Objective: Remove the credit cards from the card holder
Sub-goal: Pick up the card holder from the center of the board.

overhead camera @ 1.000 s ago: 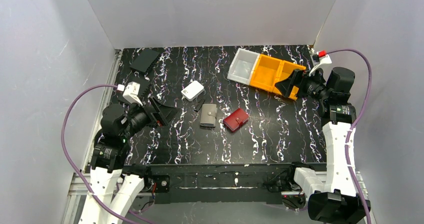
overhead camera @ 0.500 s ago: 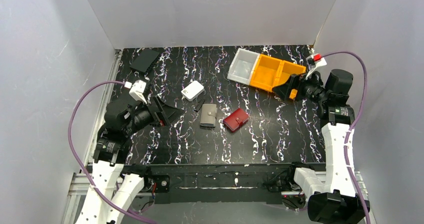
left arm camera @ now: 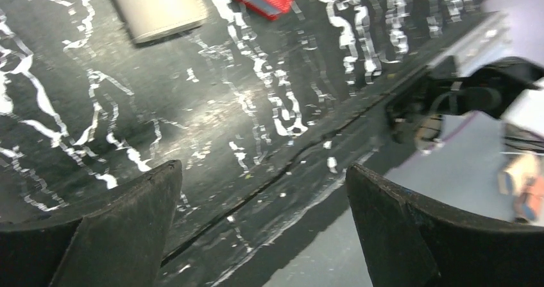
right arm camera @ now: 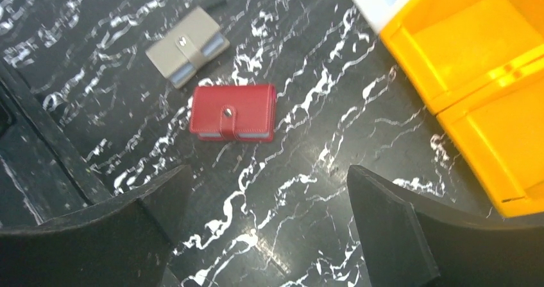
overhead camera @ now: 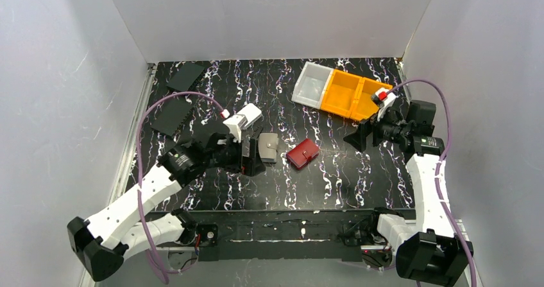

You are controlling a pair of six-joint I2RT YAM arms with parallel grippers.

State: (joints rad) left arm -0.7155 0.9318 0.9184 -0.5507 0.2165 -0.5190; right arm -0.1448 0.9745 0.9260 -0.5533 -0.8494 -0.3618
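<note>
Card holder point(overhead camera: 267, 147) mid-table point(overhead camera: 321, 191), shut, long axis approx near-far, well off every edge. Red wallet point(overhead camera: 303, 153) just R of it. Open room toward front edge. L jaws wide, beside holder; R jaws wide, nothing held.

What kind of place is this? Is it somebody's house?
Probably a lab's robot test booth, not a house: plain white walls box in a black marble-patterned table, and two white robot arms with purple cables are bolted at its near edge.
</note>
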